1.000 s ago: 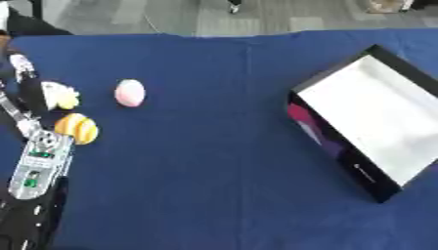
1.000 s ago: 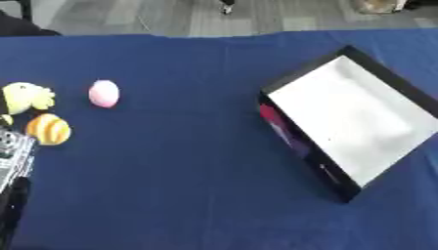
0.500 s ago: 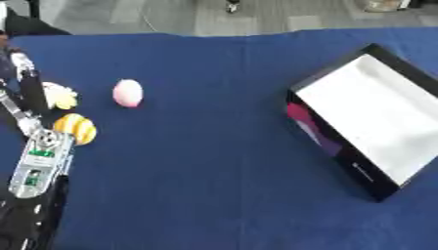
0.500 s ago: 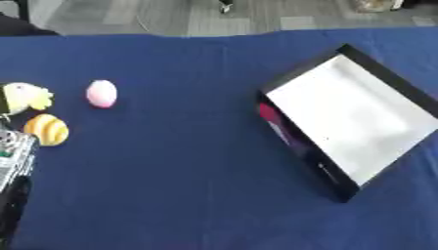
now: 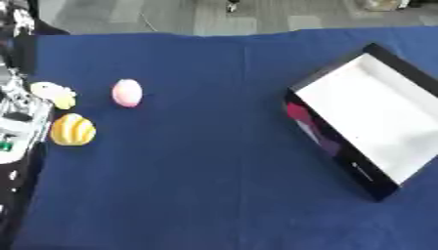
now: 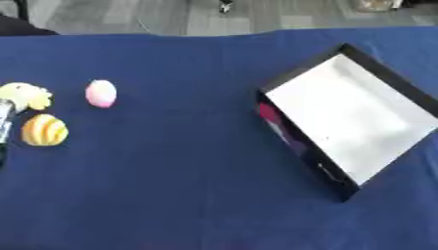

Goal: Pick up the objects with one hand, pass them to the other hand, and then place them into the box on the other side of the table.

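Note:
Three small objects lie at the table's left side: a pink ball [image 5: 126, 93], a yellow and white toy [image 5: 54, 93] and an orange striped egg [image 5: 73, 130]. My left hand [image 5: 13, 97] and its silver wrist show blurred at the left edge, just left of the yellow toy and the egg. Its shape is too blurred to make out, and I see nothing in it. The black box [image 5: 335, 141] with a white inside stands tilted on the right side of the table. My right hand is out of view.
A blue cloth [image 5: 197, 171] covers the table. Grey floor lies beyond the far edge. A pink patch [image 5: 301, 115] marks the box's near outer wall.
My left arm has drawn back toward the left edge, so less of it shows. The three objects and the box have not moved.

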